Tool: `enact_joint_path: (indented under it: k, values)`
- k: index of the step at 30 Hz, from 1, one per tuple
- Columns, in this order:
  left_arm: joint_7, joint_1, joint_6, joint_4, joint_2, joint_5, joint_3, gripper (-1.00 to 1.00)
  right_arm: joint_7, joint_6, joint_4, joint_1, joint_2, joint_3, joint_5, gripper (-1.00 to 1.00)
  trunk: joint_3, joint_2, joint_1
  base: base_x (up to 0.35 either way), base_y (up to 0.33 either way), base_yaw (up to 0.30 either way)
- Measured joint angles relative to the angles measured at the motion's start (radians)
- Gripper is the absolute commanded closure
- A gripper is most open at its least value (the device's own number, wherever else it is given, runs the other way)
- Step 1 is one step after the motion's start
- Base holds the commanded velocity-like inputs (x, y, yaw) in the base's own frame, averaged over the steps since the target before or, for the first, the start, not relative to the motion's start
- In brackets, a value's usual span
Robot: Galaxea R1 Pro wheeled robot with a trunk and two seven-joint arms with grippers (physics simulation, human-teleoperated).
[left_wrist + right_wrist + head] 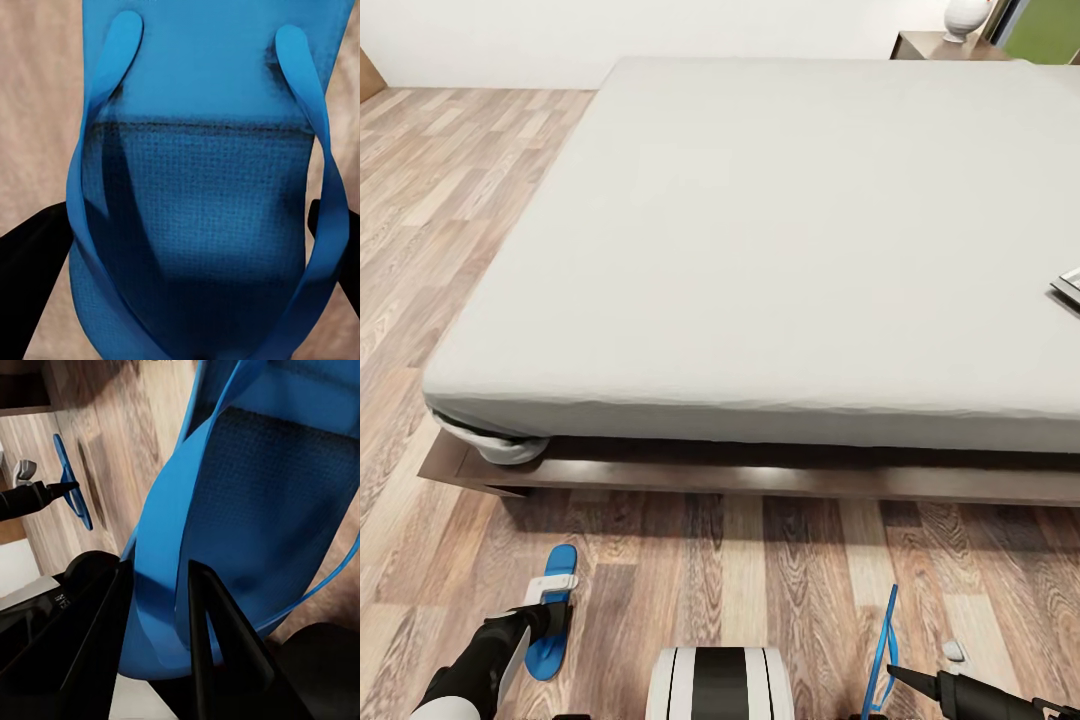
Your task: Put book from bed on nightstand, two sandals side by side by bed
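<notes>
book (1069, 287) cut off, perhaps, on bed (760, 250)

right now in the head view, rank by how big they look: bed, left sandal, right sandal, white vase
1. bed, by far the largest.
2. left sandal and right sandal: not ranked against each other. The right one is seen edge-on and looks thinner, though about as long.
3. white vase, smallest, but farthest away and cut by the frame.

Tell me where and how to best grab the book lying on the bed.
The book lies flat on the mattress, at the head view's right edge, only a corner showing. Thin and flat, it is probably best pinched across one edge, a pincer coming low from the side so one finger slides beneath. Which edge suits best cannot be told.
</notes>
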Motion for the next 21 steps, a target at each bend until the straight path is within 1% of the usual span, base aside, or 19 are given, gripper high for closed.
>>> enact_joint_path:
  k: [5, 6, 8, 9, 11, 12, 13, 14, 17, 19, 20, 21]
  values:
    - [0.000, 0.000, 0.000, 0.000, -0.001, 0.000, 0.000, 1.00, -0.001, 0.002, -0.001, 0.000, -0.001, -0.001, -0.001, 1.00, 0.000, 0.000, 0.000, 0.000, 0.000, 0.000]
    - [-0.001, 0.000, 0.000, 0.000, -0.001, 0.000, 0.000, 1.00, -0.001, 0.006, -0.002, 0.000, -0.001, -0.006, -0.001, 1.00, 0.000, 0.000, 0.000, 0.000, 0.000, 0.000]
    - [-0.001, 0.000, 0.000, 0.000, -0.002, 0.000, 0.000, 1.00, -0.002, 0.054, -0.006, -0.001, -0.003, -0.012, -0.001, 1.00, 0.000, 0.000, 0.000, 0.000, 0.000, 0.000]
    - [-0.001, 0.000, 0.000, 0.000, -0.003, 0.000, 0.000, 1.00, -0.002, 0.118, -0.011, -0.003, -0.009, -0.014, -0.002, 1.00, 0.000, 0.000, 0.000, 0.000, 0.000, 0.000]
    - [-0.001, 0.000, 0.000, 0.000, -0.003, 0.000, -0.001, 1.00, -0.004, 0.201, -0.021, -0.005, -0.030, -0.018, -0.004, 1.00, 0.000, 0.000, 0.000, 0.000, 0.000, 0.000]
    - [-0.002, 0.000, 0.000, 0.000, -0.003, 0.000, -0.001, 1.00, -0.005, 0.239, -0.037, -0.007, -0.046, -0.021, -0.006, 1.00, 0.000, 0.000, 0.000, 0.000, 0.000, 0.000]
    - [-0.002, 0.000, 0.000, 0.000, -0.003, 0.000, -0.001, 1.00, -0.005, 0.257, -0.052, -0.008, -0.057, -0.023, -0.006, 1.00, 0.000, 0.000, 0.000, 0.000, 0.000, 0.000]
    - [-0.003, 0.000, 0.000, 0.001, -0.003, 0.000, -0.001, 1.00, -0.001, 0.293, -0.082, -0.010, -0.073, -0.023, -0.008, 1.00, 0.000, 0.000, 0.000, 0.000, 0.000, 0.000]
    - [-0.003, 0.000, 0.000, 0.012, -0.003, 0.000, -0.001, 1.00, 0.001, 0.377, -0.132, -0.010, -0.096, -0.020, -0.008, 1.00, 0.000, 0.000, 0.000, 0.000, 0.000, 0.000]
    - [-0.004, 0.000, 0.000, 0.017, -0.003, 0.000, -0.001, 1.00, 0.002, 0.414, -0.181, -0.010, -0.112, -0.023, -0.008, 1.00, 0.000, 0.000, 0.000, 0.000, 0.000, 0.000]
    - [-0.004, 0.000, 0.000, 0.019, -0.003, 0.000, -0.001, 1.00, 0.002, 0.426, -0.207, -0.010, -0.128, -0.021, -0.008, 1.00, 0.000, 0.000, 0.000, 0.000, 0.000, 0.000]
    - [-0.004, 0.000, 0.000, 0.019, -0.003, 0.000, -0.001, 1.00, 0.002, 0.433, -0.219, -0.010, -0.138, -0.021, -0.009, 1.00, 0.000, 0.000, 0.000, 0.000, 0.000, 0.000]
